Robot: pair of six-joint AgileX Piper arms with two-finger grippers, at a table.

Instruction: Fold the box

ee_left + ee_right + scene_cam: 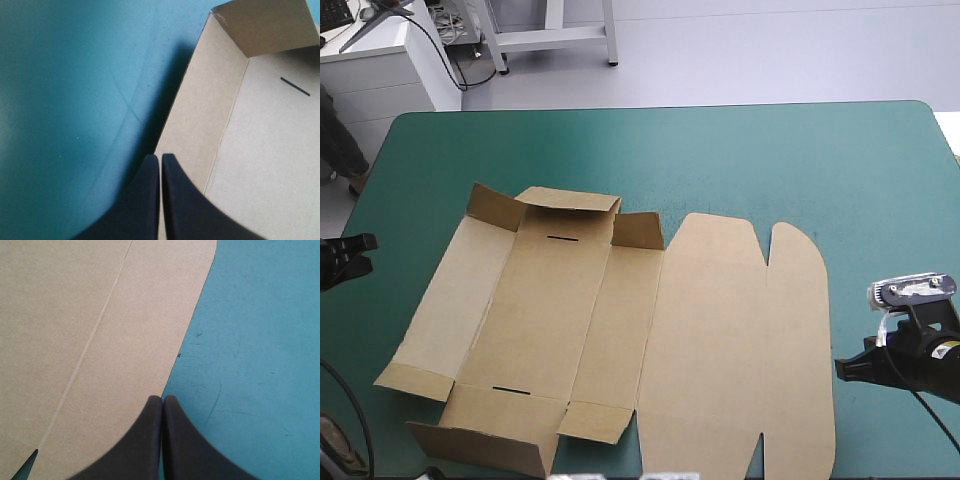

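Observation:
The brown box [610, 330] lies as a cut sheet on the teal-green cover, mostly flat. Its small end flaps at the far and near ends are raised a little, and the lid panel with rounded tabs lies flat to the right. My left gripper [362, 245] is shut and holds nothing, left of the sheet and apart from it. In the left wrist view its tips [160, 157] point at the box's left side panel [200, 120]. My right gripper [842, 368] is shut and holds nothing, just right of the lid; in its own view the tips [162, 398] sit at the lid's outer edge [100, 330].
Bare teal-green cover [740, 160] stretches beyond the box to the table's far edge. A wide stretch of cover lies between the lid and the table's right edge [945, 200]. The box's near flaps reach close to the table's front edge.

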